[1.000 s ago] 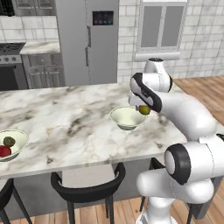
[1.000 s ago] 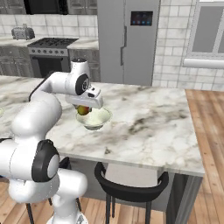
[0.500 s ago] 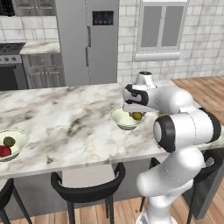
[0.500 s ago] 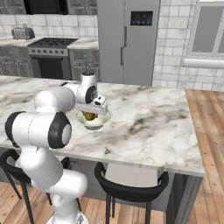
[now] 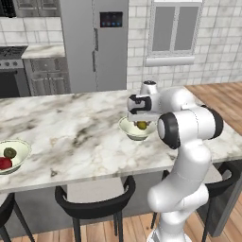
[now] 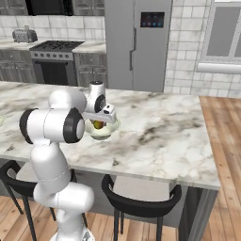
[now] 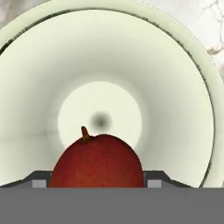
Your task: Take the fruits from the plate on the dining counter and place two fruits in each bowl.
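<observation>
Lowered end effector [image 5: 142,124] holds fruit [image 7: 97,161] inside bowl [image 7: 192,100].

The table [image 5: 71,137] looks like polished white marble with grey veining, smooth and faintly glossy. The bowl [image 7: 183,109] under the hand reads as glazed ceramic, pale cream-green with a smooth, satin inside, and the fruit [image 7: 97,162] held over it has a finely speckled, matt red-brown skin with a short woody stem. The fridge [image 6: 136,44] behind looks like brushed grey metal, the floor [image 6: 226,141] like warm varnished wood planks, and the stools [image 5: 94,201] like matt black plastic.
</observation>
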{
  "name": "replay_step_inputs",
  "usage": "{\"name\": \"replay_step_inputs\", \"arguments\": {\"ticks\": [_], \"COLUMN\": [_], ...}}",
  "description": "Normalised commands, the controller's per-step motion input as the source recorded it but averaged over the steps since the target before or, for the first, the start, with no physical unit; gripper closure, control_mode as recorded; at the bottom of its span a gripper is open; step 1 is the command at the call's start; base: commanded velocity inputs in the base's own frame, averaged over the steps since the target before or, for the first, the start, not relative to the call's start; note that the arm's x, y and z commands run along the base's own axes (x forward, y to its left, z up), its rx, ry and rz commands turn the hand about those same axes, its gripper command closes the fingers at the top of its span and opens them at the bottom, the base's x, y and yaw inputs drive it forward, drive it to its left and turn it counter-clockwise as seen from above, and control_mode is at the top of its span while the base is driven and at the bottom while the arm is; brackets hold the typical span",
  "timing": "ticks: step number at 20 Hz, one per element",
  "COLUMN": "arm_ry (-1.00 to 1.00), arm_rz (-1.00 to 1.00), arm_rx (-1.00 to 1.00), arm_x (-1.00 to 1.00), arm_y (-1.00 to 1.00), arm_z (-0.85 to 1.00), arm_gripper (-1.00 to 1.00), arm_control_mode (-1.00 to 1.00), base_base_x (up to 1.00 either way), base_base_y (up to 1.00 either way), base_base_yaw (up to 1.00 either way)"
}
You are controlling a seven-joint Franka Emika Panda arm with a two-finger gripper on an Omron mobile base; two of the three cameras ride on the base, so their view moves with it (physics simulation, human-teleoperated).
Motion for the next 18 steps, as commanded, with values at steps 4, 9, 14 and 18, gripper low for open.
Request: {"name": "replay_step_inputs", "arguments": {"ticks": [4, 9, 14, 18], "arm_ry": [0.00, 0.00, 0.00, 0.00], "arm_rz": [0.00, 0.00, 0.00, 0.00], "arm_rx": [0.00, 0.00, 0.00, 0.00], "arm_x": [0.27, 0.08, 0.05, 0.00], "arm_y": [0.00, 0.00, 0.00, 0.00], "arm_z": [-0.51, -0.57, -0.02, 0.32], "arm_gripper": [1.00, -1.00, -1.00, -1.00], "arm_control_mode": [-1.00, -1.00, -1.00, -1.00], "base_base_x": [0.00, 0.00, 0.00, 0.00], "base_base_y": [0.00, 0.00, 0.00, 0.00], "base_base_yaw": [0.00, 0.00, 0.00, 0.00]}}
